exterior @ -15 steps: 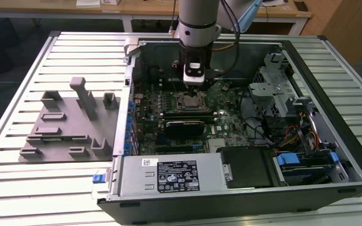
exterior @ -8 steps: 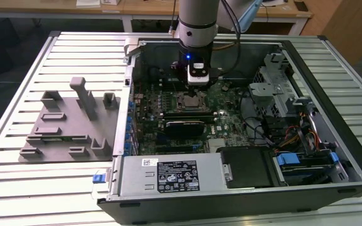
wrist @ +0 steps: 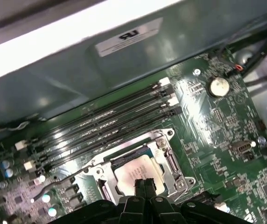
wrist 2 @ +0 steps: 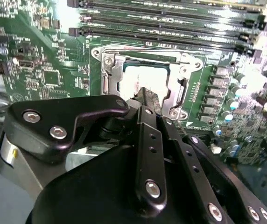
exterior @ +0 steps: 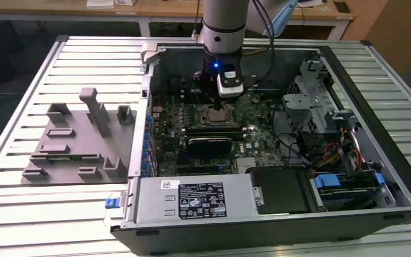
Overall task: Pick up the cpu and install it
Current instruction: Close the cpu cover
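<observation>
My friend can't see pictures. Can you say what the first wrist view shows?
The silvery cpu lies in its metal socket frame on a green motherboard, with the robot's black hand shut and its tips right over the chip's edge. Long dark memory slots run beside the socket.

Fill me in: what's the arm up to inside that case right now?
The arm's black gripper is down inside the open grey computer case, over the metal socket frame on the green motherboard. The small silvery square cpu lies flat within that frame in both wrist views, and the fingertips, drawn together, sit just above its top; whether they touch it I cannot tell. The grey plastic fixture stands outside the case on the slatted table.
</observation>
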Tool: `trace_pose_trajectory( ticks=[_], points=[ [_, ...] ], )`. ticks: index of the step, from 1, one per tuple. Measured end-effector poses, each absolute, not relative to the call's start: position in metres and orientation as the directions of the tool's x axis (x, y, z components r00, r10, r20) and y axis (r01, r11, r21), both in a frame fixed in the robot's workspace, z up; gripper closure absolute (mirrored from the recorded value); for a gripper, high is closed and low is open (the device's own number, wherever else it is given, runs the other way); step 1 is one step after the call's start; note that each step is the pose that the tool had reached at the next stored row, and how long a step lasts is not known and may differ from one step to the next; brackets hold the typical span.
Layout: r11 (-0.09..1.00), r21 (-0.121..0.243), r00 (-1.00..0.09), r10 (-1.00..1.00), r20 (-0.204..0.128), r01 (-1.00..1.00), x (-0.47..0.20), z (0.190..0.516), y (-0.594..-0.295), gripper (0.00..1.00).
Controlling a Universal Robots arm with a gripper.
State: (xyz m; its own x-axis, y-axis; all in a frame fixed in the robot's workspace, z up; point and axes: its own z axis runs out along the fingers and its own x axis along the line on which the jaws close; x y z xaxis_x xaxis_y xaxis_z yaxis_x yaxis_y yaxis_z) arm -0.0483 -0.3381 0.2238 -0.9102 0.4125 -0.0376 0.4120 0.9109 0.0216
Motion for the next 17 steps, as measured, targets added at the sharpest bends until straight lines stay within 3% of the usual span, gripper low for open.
trace_pose_trajectory(
  ticks=[17],
  points=[
    [0.988, 0.009, -0.987, 0.157, -0.041, 0.157, -0.0483, 0.2228, -0.3381, 0.89]
  ],
)
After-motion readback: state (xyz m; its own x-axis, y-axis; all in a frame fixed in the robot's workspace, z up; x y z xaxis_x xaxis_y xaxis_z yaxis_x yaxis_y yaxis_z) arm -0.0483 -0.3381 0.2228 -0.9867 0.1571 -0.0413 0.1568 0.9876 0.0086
